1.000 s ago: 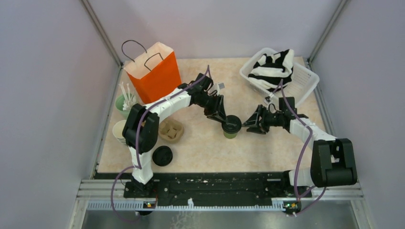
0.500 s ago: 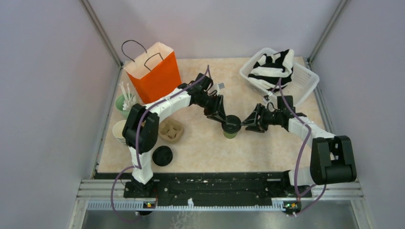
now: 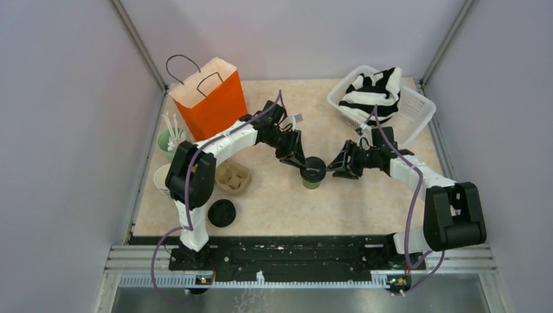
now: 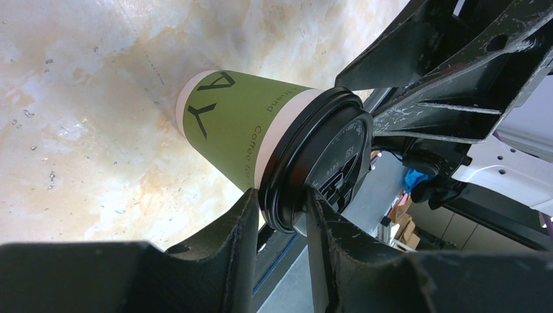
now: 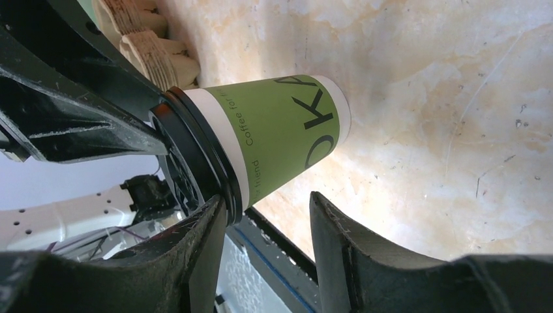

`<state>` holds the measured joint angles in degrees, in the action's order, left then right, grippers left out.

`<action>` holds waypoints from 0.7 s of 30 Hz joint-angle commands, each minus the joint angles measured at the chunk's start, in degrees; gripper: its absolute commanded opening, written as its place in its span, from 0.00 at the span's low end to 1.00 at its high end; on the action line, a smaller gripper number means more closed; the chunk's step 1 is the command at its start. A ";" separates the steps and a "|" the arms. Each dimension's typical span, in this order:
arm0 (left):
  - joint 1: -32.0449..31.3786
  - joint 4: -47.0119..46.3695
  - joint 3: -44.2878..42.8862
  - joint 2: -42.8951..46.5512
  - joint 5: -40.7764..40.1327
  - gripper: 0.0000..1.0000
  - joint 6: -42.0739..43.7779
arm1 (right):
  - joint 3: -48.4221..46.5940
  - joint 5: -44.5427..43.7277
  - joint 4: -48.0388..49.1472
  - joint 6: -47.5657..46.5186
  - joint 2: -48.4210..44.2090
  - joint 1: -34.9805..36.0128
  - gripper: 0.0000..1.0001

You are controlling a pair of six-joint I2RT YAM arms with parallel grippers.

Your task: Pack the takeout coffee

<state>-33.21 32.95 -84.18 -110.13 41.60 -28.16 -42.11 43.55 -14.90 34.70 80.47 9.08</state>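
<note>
The takeout coffee [image 3: 313,173] is a green paper cup with a black lid, in the middle of the table. My left gripper [image 3: 302,167] comes from the left and is shut on the lid's rim; in the left wrist view its fingertips [image 4: 246,207] pinch the black lid [image 4: 319,163] of the cup [image 4: 228,127]. My right gripper [image 3: 331,167] is partly open at the cup's right side. In the right wrist view one finger [image 5: 210,218] touches the lid's edge, the other stands apart below the cup [image 5: 280,130]. I cannot tell whether the cup's base rests on the table.
An orange paper bag [image 3: 210,98] stands open at the back left. A white basket [image 3: 417,111] with a striped cloth is at the back right. A cardboard cup carrier [image 3: 233,178], a loose black lid [image 3: 222,213], stacked cups [image 3: 163,179] and a cup of sticks [image 3: 171,140] lie left.
My right gripper has moved left, up to the cup. The left gripper and the cup have shifted slightly left.
</note>
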 commanded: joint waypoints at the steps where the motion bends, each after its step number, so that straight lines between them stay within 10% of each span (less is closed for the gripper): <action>1: -0.95 1.97 0.93 -1.59 -4.24 0.38 2.23 | -0.62 -14.49 -8.17 -3.05 1.50 2.24 0.48; 13: -0.83 5.64 -8.31 -0.76 -1.77 0.56 1.72 | -10.04 -3.78 -10.14 -3.27 -4.39 -0.06 0.61; 21: 1.58 5.66 -4.12 4.09 -1.12 0.85 1.22 | -9.22 0.37 -6.08 -2.35 -2.27 0.36 0.71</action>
<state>-33.43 38.57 -90.94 -110.83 39.64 -26.89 -49.98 41.36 -24.51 32.14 77.97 9.26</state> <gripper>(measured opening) 0.798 0.698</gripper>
